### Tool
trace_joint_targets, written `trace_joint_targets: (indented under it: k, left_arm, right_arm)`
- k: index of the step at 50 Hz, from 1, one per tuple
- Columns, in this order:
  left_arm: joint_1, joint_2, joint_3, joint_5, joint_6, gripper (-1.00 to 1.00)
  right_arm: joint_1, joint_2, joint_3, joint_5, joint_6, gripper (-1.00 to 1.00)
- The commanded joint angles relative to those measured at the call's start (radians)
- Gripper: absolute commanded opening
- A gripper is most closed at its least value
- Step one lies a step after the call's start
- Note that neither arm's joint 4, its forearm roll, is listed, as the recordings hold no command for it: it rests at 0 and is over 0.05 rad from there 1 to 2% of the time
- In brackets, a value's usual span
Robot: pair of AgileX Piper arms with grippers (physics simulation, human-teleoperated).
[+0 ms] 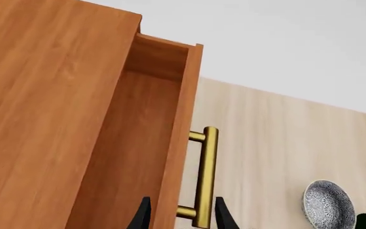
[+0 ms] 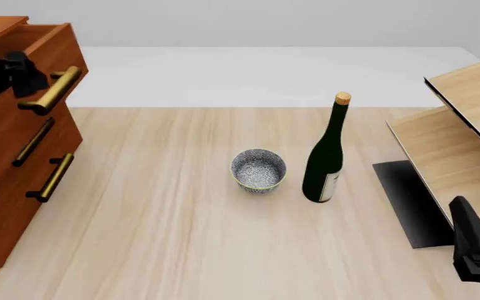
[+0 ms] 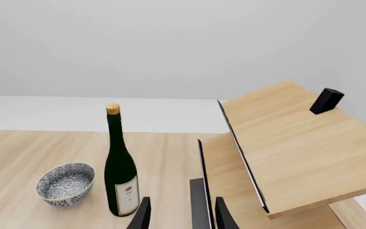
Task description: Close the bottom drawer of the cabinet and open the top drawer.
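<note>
Left end effector (image 1: 181, 217) straddles the brass handle (image 1: 205, 177) of the top drawer (image 2: 35, 47), fingers apart; the front view shows it too. Right end effector (image 3: 181, 214), fingers parted and holding nothing, faces the pale shelf (image 3: 291, 148).

The left pincer (image 2: 35, 81) is raised high over the worktop's far-left corner, fingers (image 1: 224, 217) parted either side of a brass handle. The right pincer (image 2: 474, 240) hangs at the near-right corner, fingers parted, gripping nothing.
</note>
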Motion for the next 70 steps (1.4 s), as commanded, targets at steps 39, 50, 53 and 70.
trace_joint_targets:
  k: [39,50,53,70]
  left_arm:
    - [-0.282,-0.001,0.104,-0.093,-0.187,1.0]
    - [-0.36,0.001,0.125,-0.122,-0.233,1.0]
    - [-0.391,-0.003,0.135,-0.135,-0.266,1.0]
    - [-0.476,0.021,0.185,-0.205,-0.331,1.0]
  right_arm:
    - [-0.008,-0.025,0.0,0.023,0.004,1.0]
    - [-0.01,-0.009,0.001,0.008,0.003,1.0]
    - [-0.009,-0.009,0.001,0.008,0.002,1.0]
    - [-0.01,0.036,0.0,-0.036,0.002,1.0]
